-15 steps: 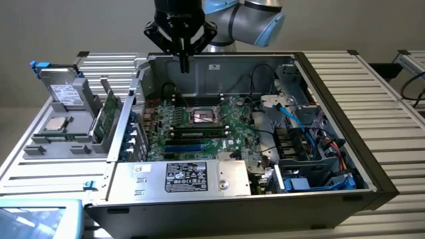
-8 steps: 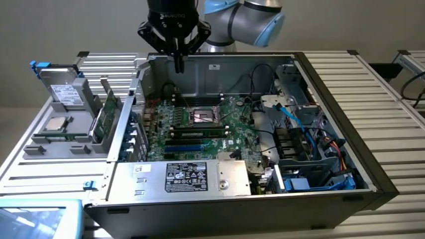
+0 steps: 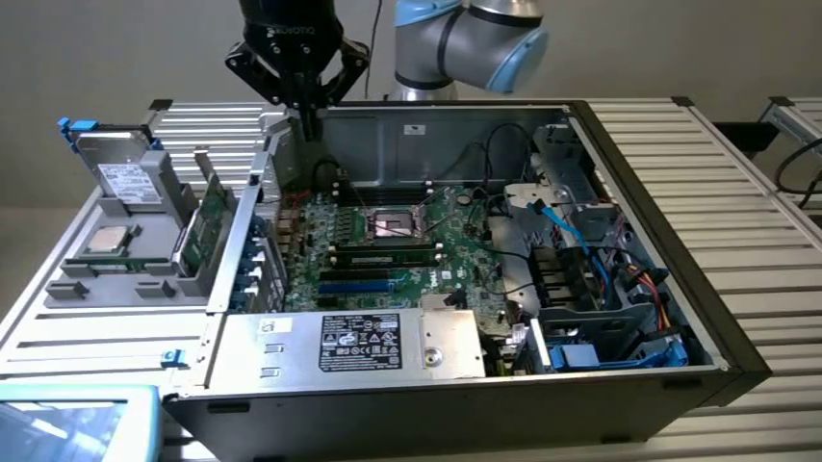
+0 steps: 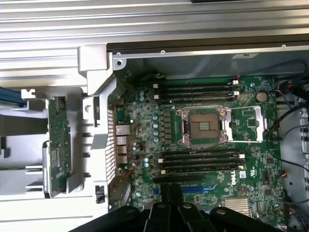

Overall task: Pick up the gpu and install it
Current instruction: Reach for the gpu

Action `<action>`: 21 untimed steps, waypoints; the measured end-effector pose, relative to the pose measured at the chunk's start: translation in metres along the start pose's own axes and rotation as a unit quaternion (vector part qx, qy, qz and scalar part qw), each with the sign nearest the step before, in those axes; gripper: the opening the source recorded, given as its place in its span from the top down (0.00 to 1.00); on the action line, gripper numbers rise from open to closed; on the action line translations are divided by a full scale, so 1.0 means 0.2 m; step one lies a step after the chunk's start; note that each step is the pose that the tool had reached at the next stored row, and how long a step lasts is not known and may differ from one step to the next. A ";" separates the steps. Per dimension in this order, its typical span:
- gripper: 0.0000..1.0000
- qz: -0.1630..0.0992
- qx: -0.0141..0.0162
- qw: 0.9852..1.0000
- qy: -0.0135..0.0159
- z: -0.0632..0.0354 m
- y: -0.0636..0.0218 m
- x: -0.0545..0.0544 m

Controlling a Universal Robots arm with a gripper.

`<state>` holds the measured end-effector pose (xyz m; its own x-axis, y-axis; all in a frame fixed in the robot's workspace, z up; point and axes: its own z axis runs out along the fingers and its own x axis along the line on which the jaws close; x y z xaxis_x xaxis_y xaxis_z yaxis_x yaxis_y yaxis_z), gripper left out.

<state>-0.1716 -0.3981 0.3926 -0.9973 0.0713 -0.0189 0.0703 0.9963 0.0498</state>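
apparently a white "dell" logo on the green motherboard (image 4: 246, 159), beside its long dark memory slots (image 4: 200, 162)

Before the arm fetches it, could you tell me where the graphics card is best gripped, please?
Probably its free top edge, coming straight down from above: the graphics card stands on edge in the grey rack, so only that thin edge seems exposed, letting fingers close across its two flat faces.

The open case (image 3: 449, 414) sits on the slatted table (image 3: 732, 154), with the motherboard (image 3: 444, 255) lying flat inside it. Just beside the case, on the exterior view's left, a rack (image 3: 129, 289) holds the gpu (image 3: 206, 226) on edge. A drive (image 3: 129, 178) stands behind the gpu and a processor (image 3: 110, 239) lies flat nearby.
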 end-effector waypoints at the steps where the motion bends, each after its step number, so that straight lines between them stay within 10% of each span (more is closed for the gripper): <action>1: 0.88 0.000 0.000 1.000 0.000 0.000 -0.001 0.02; 21: 0.88 0.000 -0.006 1.000 0.000 -0.009 -0.011 0.48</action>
<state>-0.2672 -0.3936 0.3923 -0.9973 0.0715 -0.0180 0.0702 0.9956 0.0625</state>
